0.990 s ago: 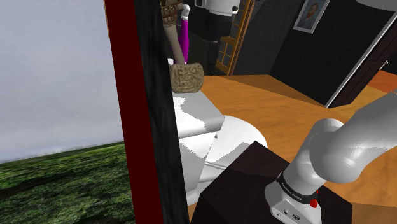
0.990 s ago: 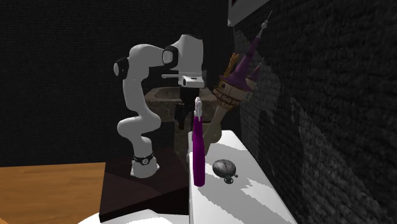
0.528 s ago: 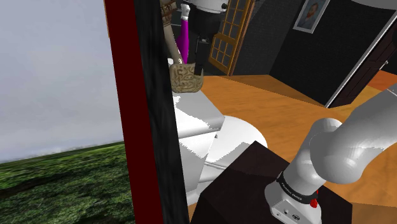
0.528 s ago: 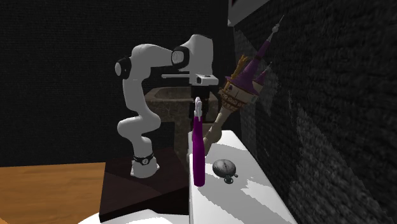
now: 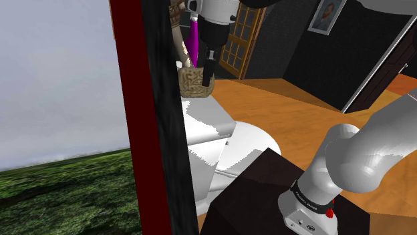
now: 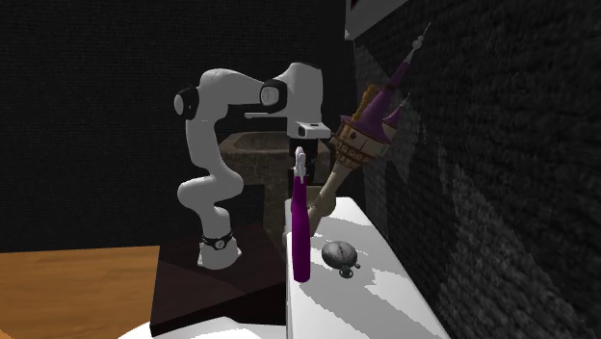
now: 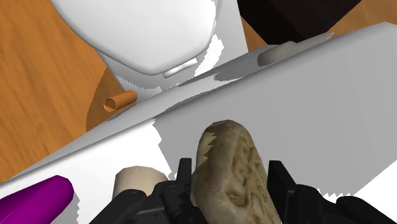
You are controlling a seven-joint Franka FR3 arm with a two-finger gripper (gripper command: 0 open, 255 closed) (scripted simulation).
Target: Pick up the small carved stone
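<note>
Sits lower than a second ago, gripper (image 7: 230, 183) astride stone (image 7: 228, 153), jaws apart (no clamp yet), ready to close.

A white counter (image 6: 376, 294) runs along a dark wall. The carved stone (image 5: 194, 81), tan and patterned, stands on edge on it. Further along, a tall purple bottle (image 6: 301, 231) stands upright at the counter's open edge, away from the wall. Near it, toward the middle of the counter's width, sits a round grey object (image 6: 339, 254). A toy castle tower (image 6: 361, 143) rises tilted on the wall side.
</note>
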